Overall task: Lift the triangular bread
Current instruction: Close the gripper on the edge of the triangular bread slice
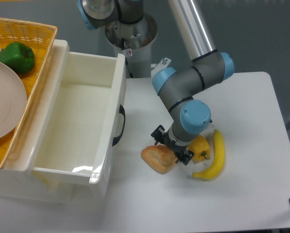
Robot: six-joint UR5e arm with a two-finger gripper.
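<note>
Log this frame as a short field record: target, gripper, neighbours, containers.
target: triangular bread, flat on the white table
gripper: gripper low over the bread's right edge; open
neighbours: yellow pepper right of the bread, banana right of the pepper
containers: white bin to the left; wicker basket holding a green pepper and a plate
</note>
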